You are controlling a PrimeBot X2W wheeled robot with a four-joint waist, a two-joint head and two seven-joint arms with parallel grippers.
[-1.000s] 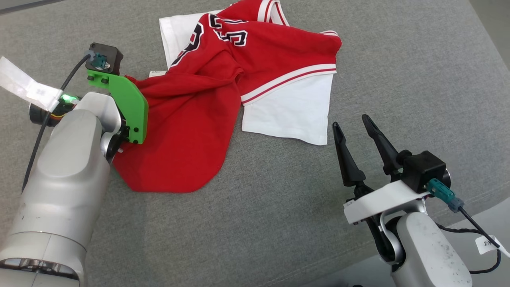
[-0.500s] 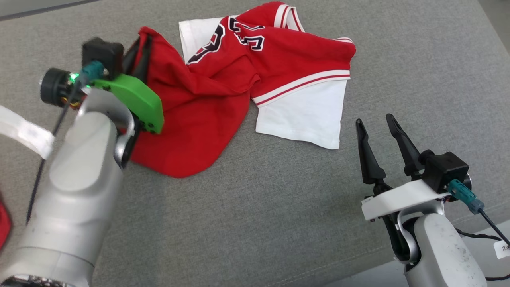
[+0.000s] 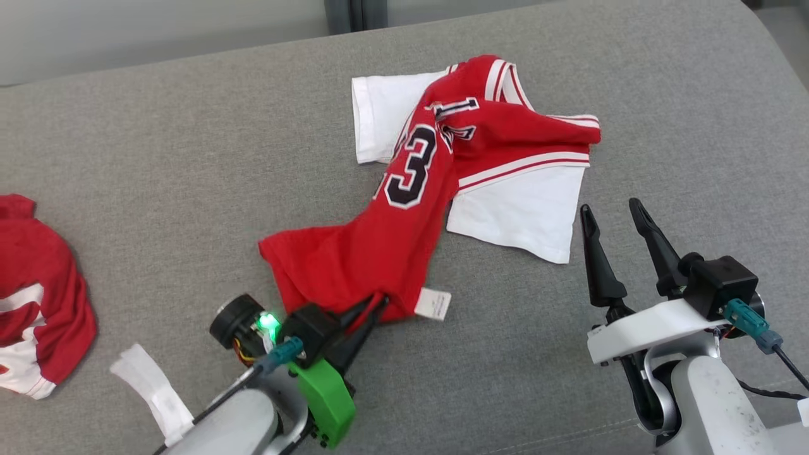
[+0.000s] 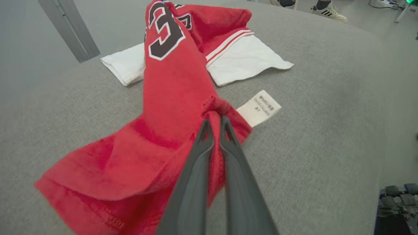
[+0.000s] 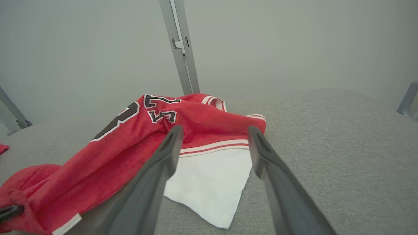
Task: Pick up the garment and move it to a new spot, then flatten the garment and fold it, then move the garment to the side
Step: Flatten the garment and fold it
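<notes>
The red number 23 jersey [image 3: 404, 240] lies stretched across the middle of the grey fabric-covered counter [image 3: 158, 158], its white sleeves toward the far side. Near the counter's front edge, the left gripper [image 3: 379, 302] is pinched tight on the jersey's hem beside the white care label [image 3: 433, 304]. Over the counter's right part, the right gripper [image 3: 608, 207] hovers with its fingers spread wide, holding nothing.

Robot test lab, not home: bare pale wall [image 5: 277, 39], grey metal post [image 5: 181, 49], broad worktop [image 3: 158, 158] covered in grey fabric, cables [image 4: 383, 4] on smooth floor, someone's sneakers [image 4: 329, 13] beyond far edge.
</notes>
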